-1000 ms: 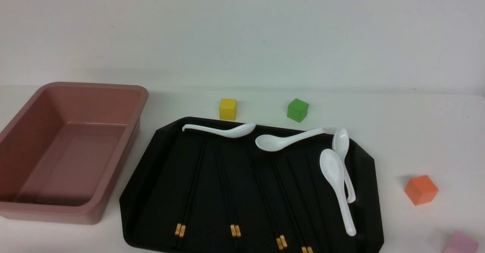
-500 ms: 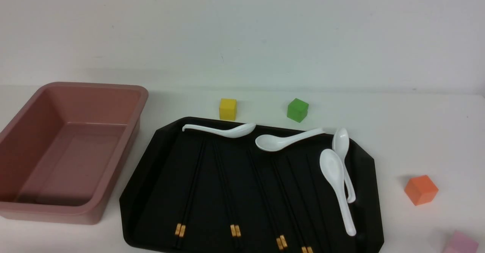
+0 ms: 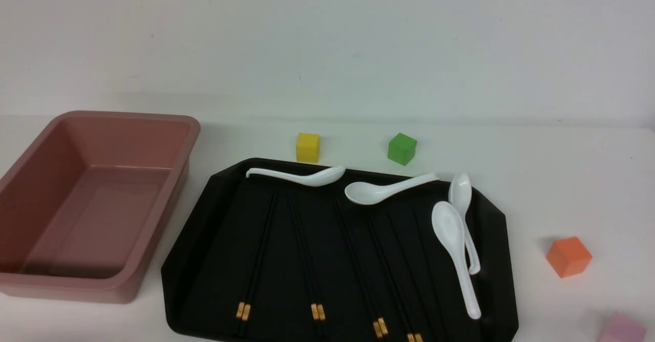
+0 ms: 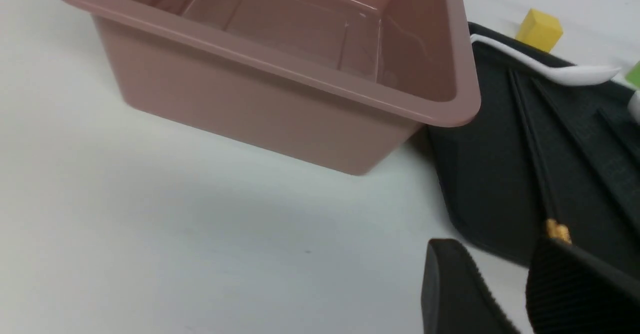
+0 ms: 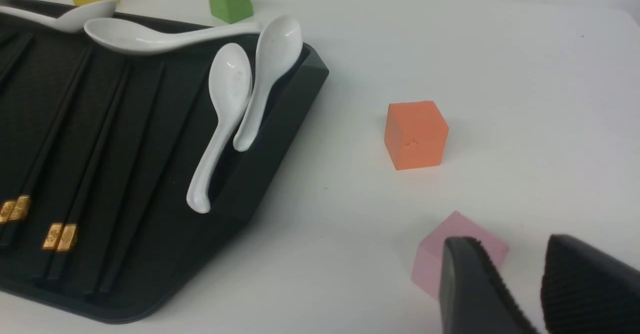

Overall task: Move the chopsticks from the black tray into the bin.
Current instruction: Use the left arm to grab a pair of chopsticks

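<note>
The black tray (image 3: pixel 204 239) lies in the middle of the table. Several pairs of chopsticks (image 3: pixel 258 260) with gold bands lie side by side on it, gold ends toward me. They also show in the right wrist view (image 5: pixel 55 144). The dusty-pink bin (image 3: pixel 30 285) stands left of the tray and is empty. In the left wrist view the bin (image 4: pixel 280 74) is close by and my left gripper (image 4: pixel 500 264) is open and empty over the table near the tray's corner. My right gripper (image 5: pixel 510 264) is open and empty beside a pink cube. Neither gripper shows in the front view.
Several white spoons (image 3: pixel 450 229) lie on the tray's far and right parts. A yellow cube (image 3: pixel 307 147) and a green cube (image 3: pixel 401 148) stand behind the tray. An orange cube (image 3: pixel 568 256) and a pink cube (image 3: pixel 621 328) stand right of it.
</note>
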Controlling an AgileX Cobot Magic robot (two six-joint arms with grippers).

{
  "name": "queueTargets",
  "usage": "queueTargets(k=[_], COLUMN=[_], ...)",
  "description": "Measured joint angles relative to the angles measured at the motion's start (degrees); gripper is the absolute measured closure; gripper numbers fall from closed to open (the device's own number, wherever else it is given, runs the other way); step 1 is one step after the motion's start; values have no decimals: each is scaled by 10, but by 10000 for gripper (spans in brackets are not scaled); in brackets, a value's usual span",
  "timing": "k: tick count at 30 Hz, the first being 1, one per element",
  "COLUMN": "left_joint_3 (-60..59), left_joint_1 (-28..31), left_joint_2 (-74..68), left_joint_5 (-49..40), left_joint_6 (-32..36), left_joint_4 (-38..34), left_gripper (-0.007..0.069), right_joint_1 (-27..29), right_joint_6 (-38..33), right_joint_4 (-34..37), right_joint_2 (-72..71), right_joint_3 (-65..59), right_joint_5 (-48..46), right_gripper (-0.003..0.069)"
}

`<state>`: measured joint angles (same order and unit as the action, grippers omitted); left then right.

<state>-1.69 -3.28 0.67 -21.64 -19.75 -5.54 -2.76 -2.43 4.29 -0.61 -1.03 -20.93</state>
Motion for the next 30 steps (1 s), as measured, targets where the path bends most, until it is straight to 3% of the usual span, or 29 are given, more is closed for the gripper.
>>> queueTargets(k=[3,7,12,19,25,27,30], left_joint_3=[0,0,0,6,144,214,289], left_joint_1=[0,0,0,0,0,0,0], left_joint_2=[0,0,0,0,-13,-69,-178], left_joint_5=[27,68,105,135,121,71,-72], left_joint_6=[-85,-209,-243,-223,-22,59,112], left_joint_4=[-131,-364,-525,-567,-540,-513,-456], left_gripper=[386,386,386,399,536,607,637], right_joint_1=[0,0,0,0,0,0,0], right_joint_6=[0,0,0,0,0,0,0], right_joint_4=[0,0,0,0,0,0,0], right_joint_2=[0,0,0,0,0,0,0], right_joint_3=[0,0,0,0,0,0,0], right_joint_5=[0,0,0,0,0,0,0], right_gripper=[419,419,419,419,419,419,419])
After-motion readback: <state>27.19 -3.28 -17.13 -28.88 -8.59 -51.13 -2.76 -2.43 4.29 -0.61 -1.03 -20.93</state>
